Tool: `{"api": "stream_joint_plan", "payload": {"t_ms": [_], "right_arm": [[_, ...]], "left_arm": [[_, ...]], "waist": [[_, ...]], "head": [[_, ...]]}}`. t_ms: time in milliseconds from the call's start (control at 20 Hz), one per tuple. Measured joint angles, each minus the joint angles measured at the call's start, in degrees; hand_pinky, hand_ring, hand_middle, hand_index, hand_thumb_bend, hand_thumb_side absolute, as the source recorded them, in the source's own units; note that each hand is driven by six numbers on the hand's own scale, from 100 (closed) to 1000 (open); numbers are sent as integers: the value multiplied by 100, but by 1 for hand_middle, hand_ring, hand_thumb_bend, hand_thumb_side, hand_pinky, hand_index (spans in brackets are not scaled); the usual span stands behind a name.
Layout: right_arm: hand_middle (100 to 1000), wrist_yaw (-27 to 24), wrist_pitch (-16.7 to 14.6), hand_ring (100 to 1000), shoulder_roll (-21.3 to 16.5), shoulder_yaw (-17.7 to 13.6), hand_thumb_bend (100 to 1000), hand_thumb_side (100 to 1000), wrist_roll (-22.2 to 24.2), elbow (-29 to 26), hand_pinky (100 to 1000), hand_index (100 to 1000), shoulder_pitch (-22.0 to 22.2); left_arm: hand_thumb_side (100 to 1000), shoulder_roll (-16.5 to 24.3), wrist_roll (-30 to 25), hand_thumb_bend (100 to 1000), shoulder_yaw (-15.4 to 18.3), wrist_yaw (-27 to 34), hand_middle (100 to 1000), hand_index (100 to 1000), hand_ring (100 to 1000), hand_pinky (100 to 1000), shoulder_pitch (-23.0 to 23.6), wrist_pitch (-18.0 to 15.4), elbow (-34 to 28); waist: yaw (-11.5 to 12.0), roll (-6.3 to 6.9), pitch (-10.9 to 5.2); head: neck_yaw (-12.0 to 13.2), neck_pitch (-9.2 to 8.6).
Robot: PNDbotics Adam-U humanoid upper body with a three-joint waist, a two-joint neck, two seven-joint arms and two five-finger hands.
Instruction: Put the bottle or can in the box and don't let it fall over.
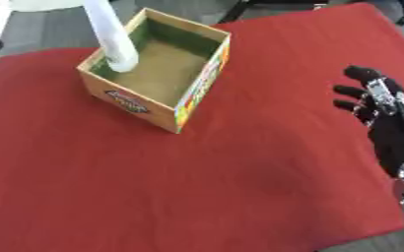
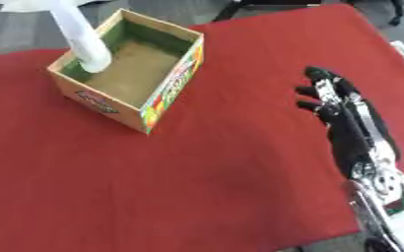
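A smooth white cylindrical bottle (image 1: pixel 112 37) is seen held over the square cardboard box (image 1: pixel 158 69) on red cloth (image 1: pixel 197 187); the right hand (image 2: pixel 339 115) is held open-fingered, well apart.

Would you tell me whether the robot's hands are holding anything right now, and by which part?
The left hand holds the white bottle over the box. The right hand is open over the red cloth, apart from the box; the left hand is not in view.
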Motion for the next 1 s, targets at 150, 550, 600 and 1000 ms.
{"api": "stream_joint_plan", "payload": {"t_ms": [150,550,600,1000], "right_arm": [[878,0,1,827,0,0,100,672,1,-6,808,825,0],[879,0,0,827,0,-1,100,673,0,-6,808,825,23],[879,0,0,827,0,-1,100,674,-1,-6,808,825,39],[879,0,-22,827,2,-32,100,660,-30,-1,809,825,161]], "left_arm": [[754,0,-269,193,3,-51,772,805,738,832,23,-94,25],[744,11,-472,108,69,92,759,793,725,821,126,-97,-30],[743,18,-477,100,69,128,766,796,732,825,150,-81,-64],[653,316,-298,100,152,839,728,760,689,799,479,145,-859]], "waist": [[37,-19,2],[107,-34,-1],[127,-34,-3],[343,-80,-127]], "head": [[-6,5],[-25,59],[-33,78],[-158,207]]}}
